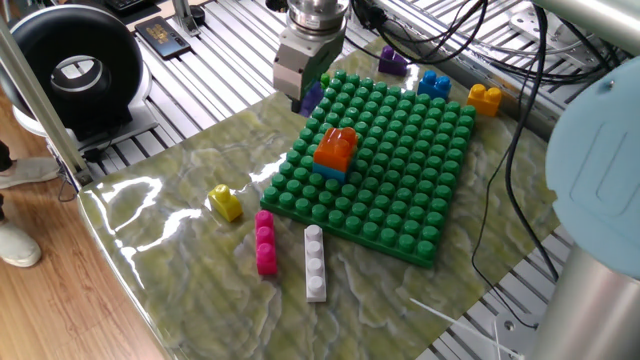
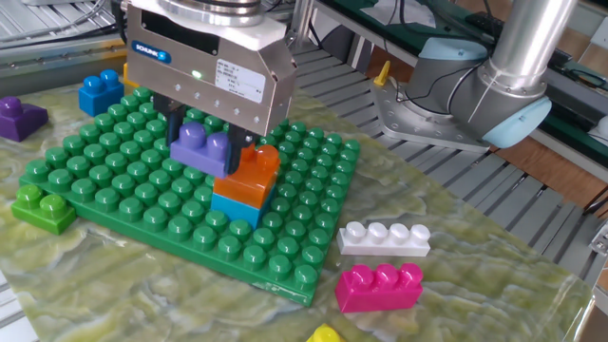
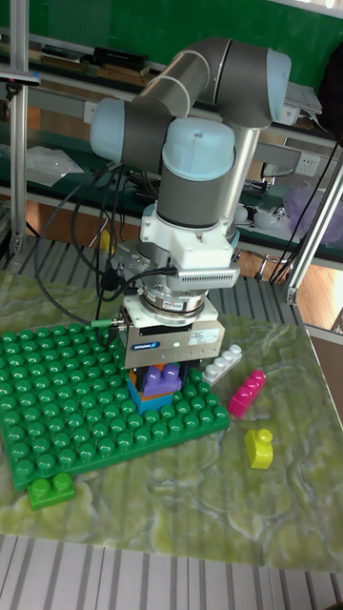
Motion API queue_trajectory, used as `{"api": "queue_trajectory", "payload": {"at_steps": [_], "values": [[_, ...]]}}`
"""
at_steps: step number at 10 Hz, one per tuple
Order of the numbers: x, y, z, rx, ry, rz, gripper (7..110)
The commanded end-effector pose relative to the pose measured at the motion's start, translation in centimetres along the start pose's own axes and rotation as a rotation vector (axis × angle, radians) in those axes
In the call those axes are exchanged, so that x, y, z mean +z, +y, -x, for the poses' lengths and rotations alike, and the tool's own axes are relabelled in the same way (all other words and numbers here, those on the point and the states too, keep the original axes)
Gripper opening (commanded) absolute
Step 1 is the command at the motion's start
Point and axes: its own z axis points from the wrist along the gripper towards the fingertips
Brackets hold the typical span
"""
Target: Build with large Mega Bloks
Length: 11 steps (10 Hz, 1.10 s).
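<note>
Purple brick (image 2: 201, 148), pinched in the gripper (image 2: 203, 152), hangs beside the orange brick (image 2: 250, 177); misaligned studs risk jamming or toppling that 2-brick stack.

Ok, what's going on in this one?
A UR5 arm is building with Mega Bloks on a green baseplate. Its claw is shut on a purple block, held above the baseplate beside a small stack, an orange block on a blue one. The purple block is not yet pressed onto anything. Pink, white and yellow blocks lie loose on the mat in front of the baseplate.
</note>
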Motion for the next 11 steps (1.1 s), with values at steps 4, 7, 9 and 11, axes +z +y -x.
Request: {"api": "queue_trajectory", "payload": {"at_steps": [4, 7, 9, 11], "values": [[-1.0, 0.8, -4.2, -0.015, 0.068, -0.002, 7], [-1.1, 1.3, -5.5, 0.012, 0.084, -0.010, 7], [-1.2, 1.6, -6.2, 0.004, 0.087, -0.008, 7], [-1.0, 1.2, -6.3, -0.012, 0.078, -0.011, 7]]}}
